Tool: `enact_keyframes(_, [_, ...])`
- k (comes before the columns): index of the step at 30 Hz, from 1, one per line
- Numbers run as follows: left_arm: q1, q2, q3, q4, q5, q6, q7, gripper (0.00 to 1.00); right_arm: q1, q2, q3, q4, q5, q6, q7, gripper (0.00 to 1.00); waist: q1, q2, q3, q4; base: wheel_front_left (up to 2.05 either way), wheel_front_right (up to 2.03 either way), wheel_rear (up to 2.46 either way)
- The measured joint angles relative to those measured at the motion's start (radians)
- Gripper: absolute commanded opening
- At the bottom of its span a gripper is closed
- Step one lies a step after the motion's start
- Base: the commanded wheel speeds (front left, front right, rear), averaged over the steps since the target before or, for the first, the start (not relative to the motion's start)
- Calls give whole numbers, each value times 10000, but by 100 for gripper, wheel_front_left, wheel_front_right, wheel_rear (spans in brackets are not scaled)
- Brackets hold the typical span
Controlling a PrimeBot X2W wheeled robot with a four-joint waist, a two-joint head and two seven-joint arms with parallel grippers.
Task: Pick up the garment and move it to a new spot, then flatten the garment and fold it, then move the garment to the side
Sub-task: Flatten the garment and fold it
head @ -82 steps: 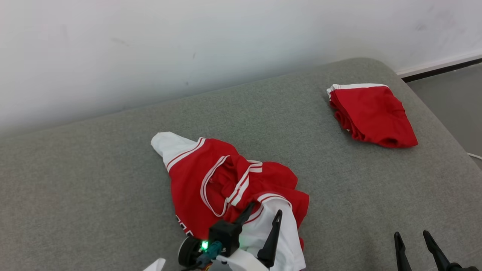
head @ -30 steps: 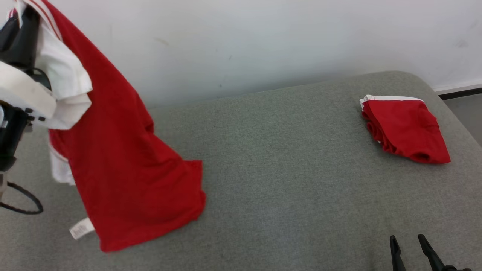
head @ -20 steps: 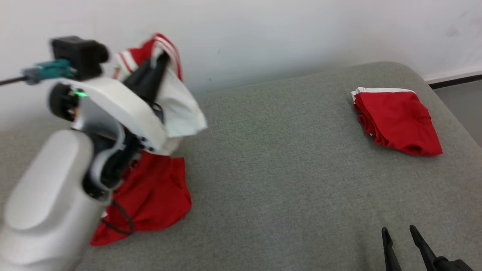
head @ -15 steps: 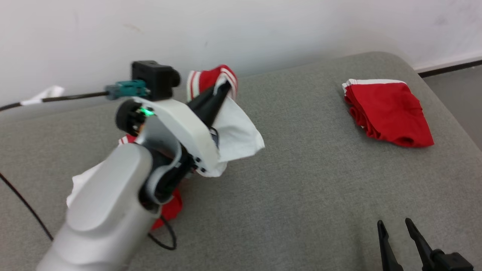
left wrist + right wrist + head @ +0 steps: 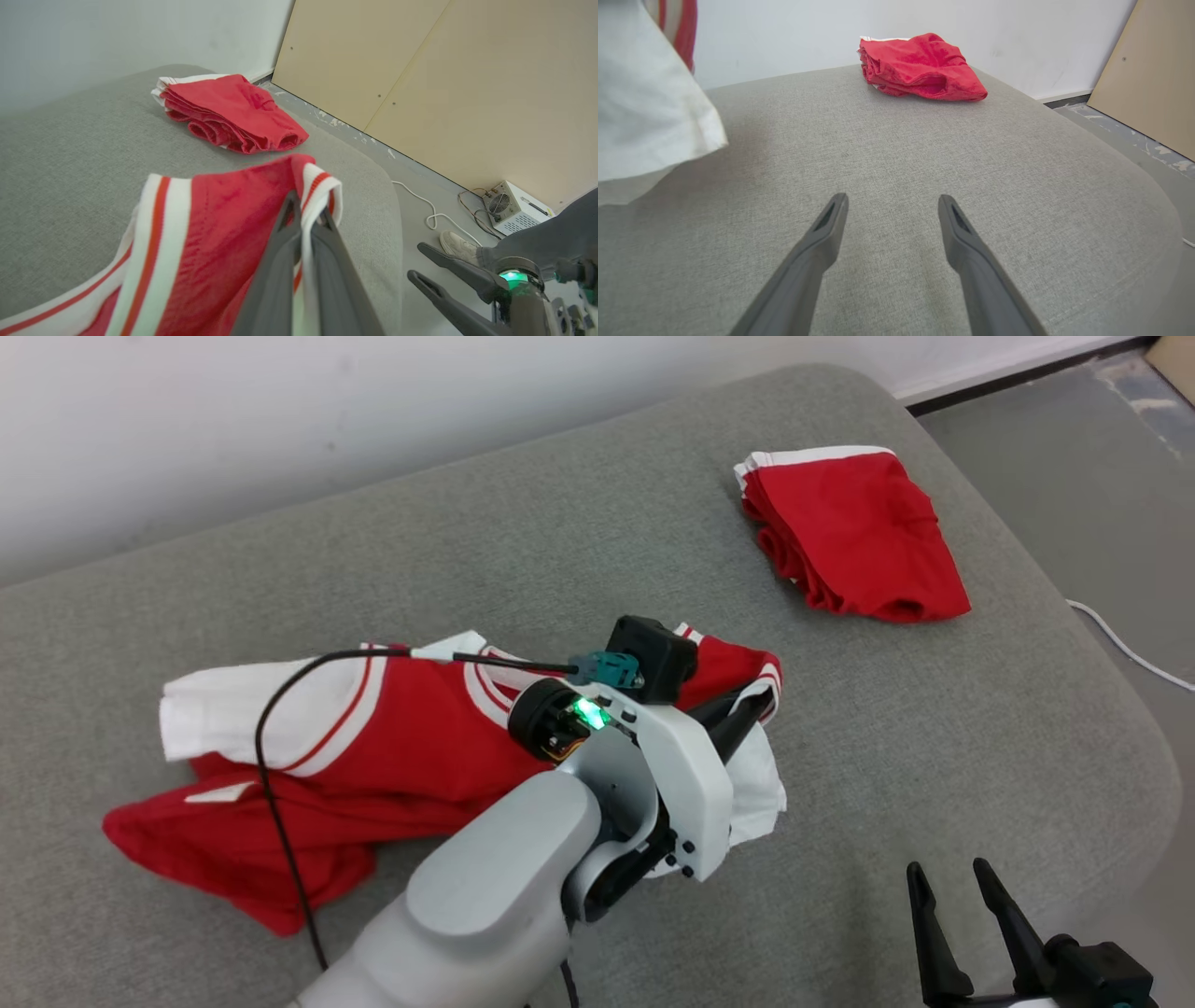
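The garment (image 5: 401,756), a red shirt with white sleeves and red-and-white striped trim, lies crumpled across the middle left of the grey cushion (image 5: 934,728). My left gripper (image 5: 754,700) is shut on its striped cuff at the garment's right end, holding that edge slightly off the cushion. In the left wrist view the fingertips (image 5: 306,214) pinch the white-and-red band of the garment (image 5: 224,219). My right gripper (image 5: 948,877) stands open at the lower right, low over bare cushion, jaws wide apart (image 5: 893,203). A white sleeve of the garment (image 5: 644,116) hangs at its left.
A second red garment (image 5: 854,537), folded, lies at the cushion's far right end. The cushion edge curves down to grey floor with a white cable (image 5: 1120,649). Tan panels (image 5: 444,70), a small white fan box (image 5: 514,205) and a person's shoe (image 5: 455,242) stand beyond.
My left arm has swung down from high at the left, laying the hanging garment out on the cushion while still gripping its cuff. The head camera has tilted and turned. The right gripper stays open.
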Motion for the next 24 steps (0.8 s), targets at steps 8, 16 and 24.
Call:
enact_keyframes(8, [-134, -153, -1032, 679, 416, 207, -901, 100, -87, 4, -134, 35, 96, 0, 0, 100, 0, 0, 208, -115, 0, 0, 0])
enact_keyframes(16, [292, 17, -888, -290, 81, 1150, -1542, 100, 100, 21, -464, 8, -244, 0, 0, 100, -1, 0, -324, 530, 0, 0, 0])
enact_keyframes(24, [1694, 2140, 234, -1643, -157, 2426, -1881, 100, 485, 21, -802, -73, -671, 0, 0, 100, -1, 0, -902, 1435, 0, 0, 0])
